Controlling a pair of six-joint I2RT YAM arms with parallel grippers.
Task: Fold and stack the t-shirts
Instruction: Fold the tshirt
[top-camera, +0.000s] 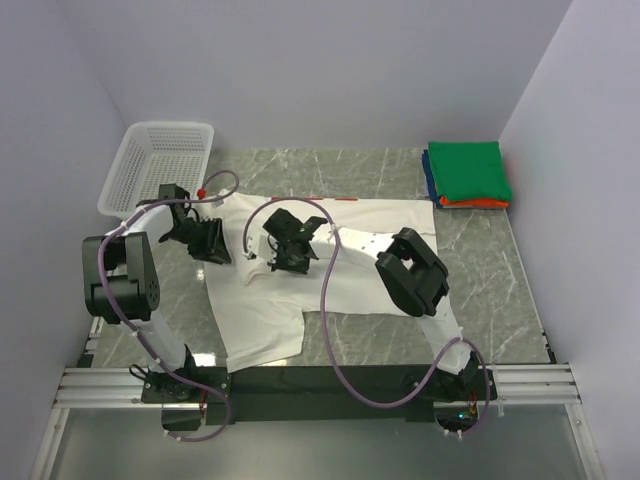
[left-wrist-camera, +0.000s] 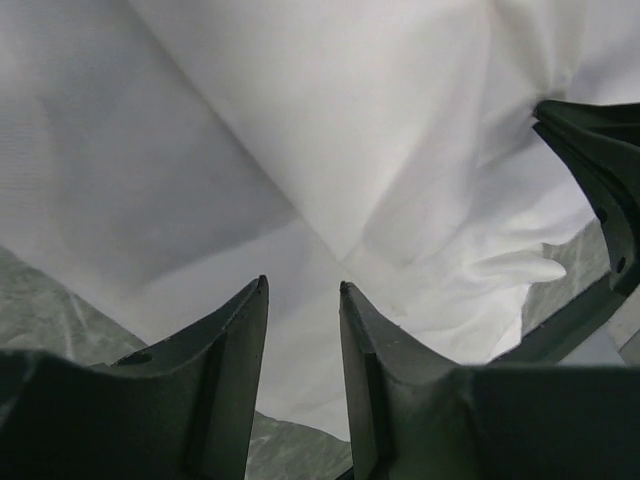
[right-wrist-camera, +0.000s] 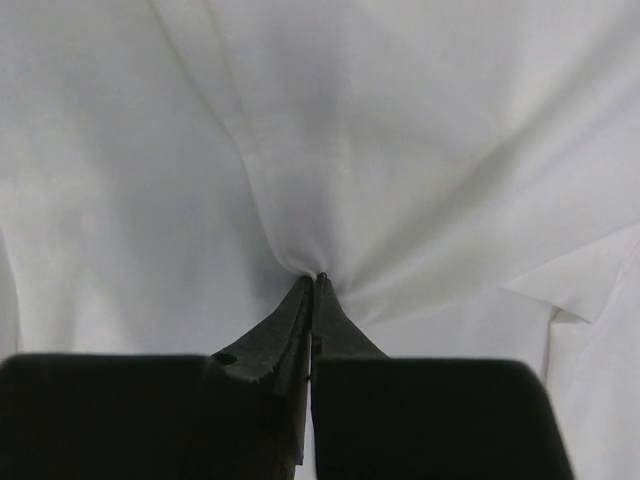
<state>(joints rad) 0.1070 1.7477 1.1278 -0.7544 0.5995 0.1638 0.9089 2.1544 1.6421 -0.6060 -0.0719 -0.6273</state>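
The white t-shirt (top-camera: 330, 270) lies spread on the marble table, partly rumpled at its left side. My right gripper (top-camera: 285, 252) is over the shirt's upper left part. In the right wrist view it (right-wrist-camera: 315, 278) is shut on a pinch of the white cloth (right-wrist-camera: 300, 150), which puckers up to the tips. My left gripper (top-camera: 212, 248) is at the shirt's left edge. In the left wrist view it (left-wrist-camera: 302, 286) is open, with white cloth (left-wrist-camera: 300, 120) just beyond the tips and nothing between them. A folded stack, with the green tee (top-camera: 466, 170) on top of blue and orange ones, sits at the back right.
A white mesh basket (top-camera: 130, 170) stands at the back left, close behind the left arm. The right gripper's black finger (left-wrist-camera: 595, 190) shows at the right edge of the left wrist view. Purple cables loop over the shirt. Walls close in on both sides.
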